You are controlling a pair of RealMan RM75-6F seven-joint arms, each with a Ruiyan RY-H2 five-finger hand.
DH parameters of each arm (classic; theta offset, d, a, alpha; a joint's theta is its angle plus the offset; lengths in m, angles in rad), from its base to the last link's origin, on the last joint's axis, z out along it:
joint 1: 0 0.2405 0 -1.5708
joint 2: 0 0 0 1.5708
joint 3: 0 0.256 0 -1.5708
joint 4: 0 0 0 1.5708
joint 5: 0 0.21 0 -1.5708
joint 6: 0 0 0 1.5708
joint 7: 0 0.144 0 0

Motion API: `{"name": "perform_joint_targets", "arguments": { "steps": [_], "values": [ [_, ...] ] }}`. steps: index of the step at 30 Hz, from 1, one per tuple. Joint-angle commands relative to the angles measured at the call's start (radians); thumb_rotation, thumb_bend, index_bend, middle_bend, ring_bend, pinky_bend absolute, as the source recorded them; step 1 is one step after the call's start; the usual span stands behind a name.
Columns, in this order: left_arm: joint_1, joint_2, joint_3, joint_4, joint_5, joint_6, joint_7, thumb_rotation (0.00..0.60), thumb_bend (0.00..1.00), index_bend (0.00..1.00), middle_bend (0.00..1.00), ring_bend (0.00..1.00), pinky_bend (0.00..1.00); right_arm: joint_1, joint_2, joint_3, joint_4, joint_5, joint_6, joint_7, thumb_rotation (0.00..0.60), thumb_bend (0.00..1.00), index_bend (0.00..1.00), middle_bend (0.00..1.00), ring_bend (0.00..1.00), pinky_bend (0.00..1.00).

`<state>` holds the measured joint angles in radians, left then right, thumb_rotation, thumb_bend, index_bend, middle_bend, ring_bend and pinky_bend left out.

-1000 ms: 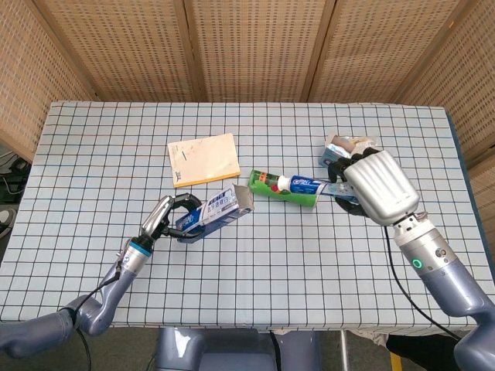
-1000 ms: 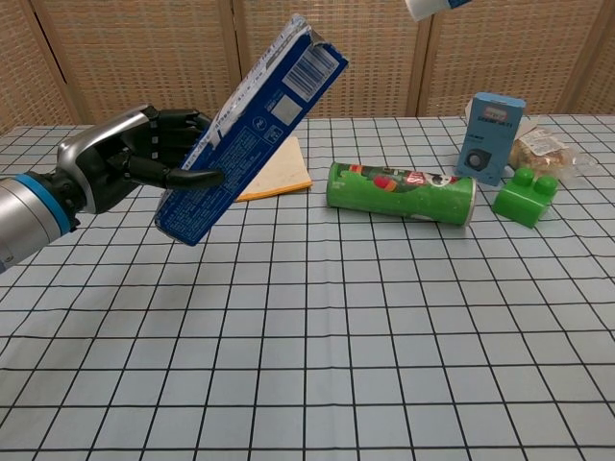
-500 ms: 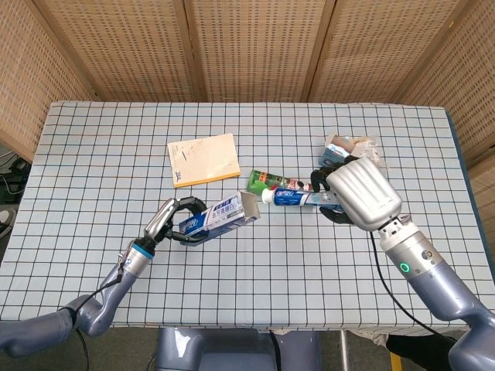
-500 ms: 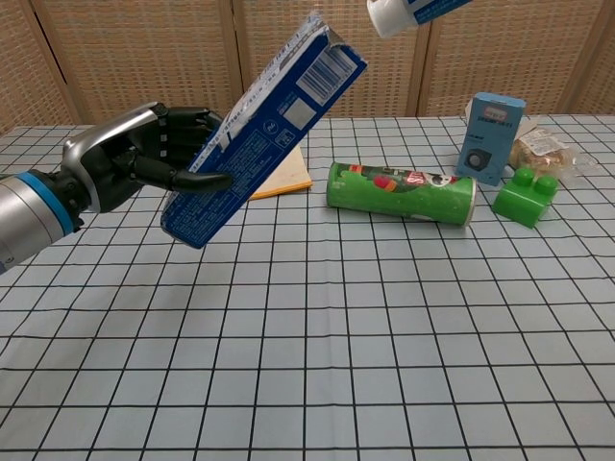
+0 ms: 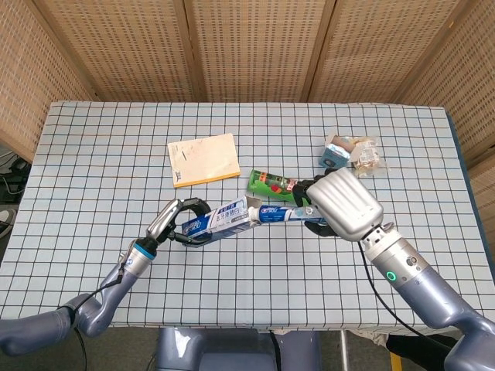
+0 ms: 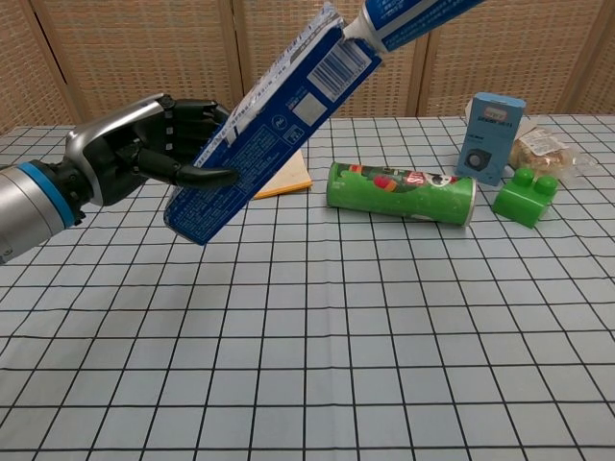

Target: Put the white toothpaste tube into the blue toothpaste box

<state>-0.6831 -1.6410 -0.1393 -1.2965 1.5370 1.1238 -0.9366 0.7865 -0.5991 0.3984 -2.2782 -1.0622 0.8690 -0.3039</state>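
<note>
- L hand (image 6: 144, 144): fingers wrapped round lower half of blue toothpaste box (image 6: 269, 125), holding it off the table, tilted, open end up and to the right. Head view shows the same hand (image 5: 182, 220) w/ the box (image 5: 220, 219) lying roughly left-right, open end toward R hand.
- R hand (image 5: 336, 205): closed on rear end of white toothpaste tube (image 5: 274, 212); fingers mostly hidden under the silver back of the hand, dark fingertips just showing at its left edge. R hand itself out of frame in chest view.
- Tube: cap end at the box's open mouth. Chest view has the tube (image 6: 404, 17) coming in from upper right, its white tip touching or just inside the flaps; cannot tell how far in. Most of the tube body is outside the box.
- Both box and tube are in the air above the checked tablecloth (image 6: 317, 327).
- Green cylindrical can (image 6: 402, 192) lies on its side, centre-right of table, just beyond the tube in head view.
- Yellow notepad (image 5: 203, 159) flat on table, far-left of can.
- Far right: small light-blue carton (image 6: 490, 136) upright, green toy brick (image 6: 527, 196) near it, clear-wrapped snack pack (image 6: 543, 149) just behind.
- Woven wicker screens (image 5: 247, 46) behind table.
</note>
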Motion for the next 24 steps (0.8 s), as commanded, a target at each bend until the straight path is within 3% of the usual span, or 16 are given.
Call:
{"name": "perform_joint_targets", "arguments": {
  "steps": [1, 21, 23, 24],
  "values": [
    [-0.007, 0.004, 0.003, -0.004, 0.007, -0.004, 0.012, 0.600, 0.17, 0.54, 0.50, 0.48, 0.46, 0.018, -0.002, -0.005, -0.006, 0.015, -0.016, -0.017, 0.600, 0.59, 0.64, 0.66, 0.64, 0.58],
    [-0.014, -0.015, 0.029, -0.042, 0.048, 0.050, 0.010, 0.600, 0.17, 0.54, 0.50, 0.48, 0.46, 0.219, -0.041, -0.033, -0.039, 0.310, -0.073, -0.119, 0.600, 0.58, 0.64, 0.66, 0.64, 0.58],
    [-0.013, -0.022, 0.028, -0.043, 0.046, 0.055, 0.005, 0.600, 0.18, 0.54, 0.50, 0.48, 0.46, 0.235, -0.043, -0.034, -0.040, 0.325, -0.070, -0.131, 0.600, 0.57, 0.62, 0.64, 0.64, 0.58],
    [-0.014, -0.028, 0.026, -0.043, 0.045, 0.057, 0.004, 0.600, 0.18, 0.55, 0.50, 0.48, 0.46, 0.243, -0.045, -0.034, -0.043, 0.333, -0.067, -0.137, 0.600, 0.51, 0.55, 0.60, 0.62, 0.57]
  ]
}}
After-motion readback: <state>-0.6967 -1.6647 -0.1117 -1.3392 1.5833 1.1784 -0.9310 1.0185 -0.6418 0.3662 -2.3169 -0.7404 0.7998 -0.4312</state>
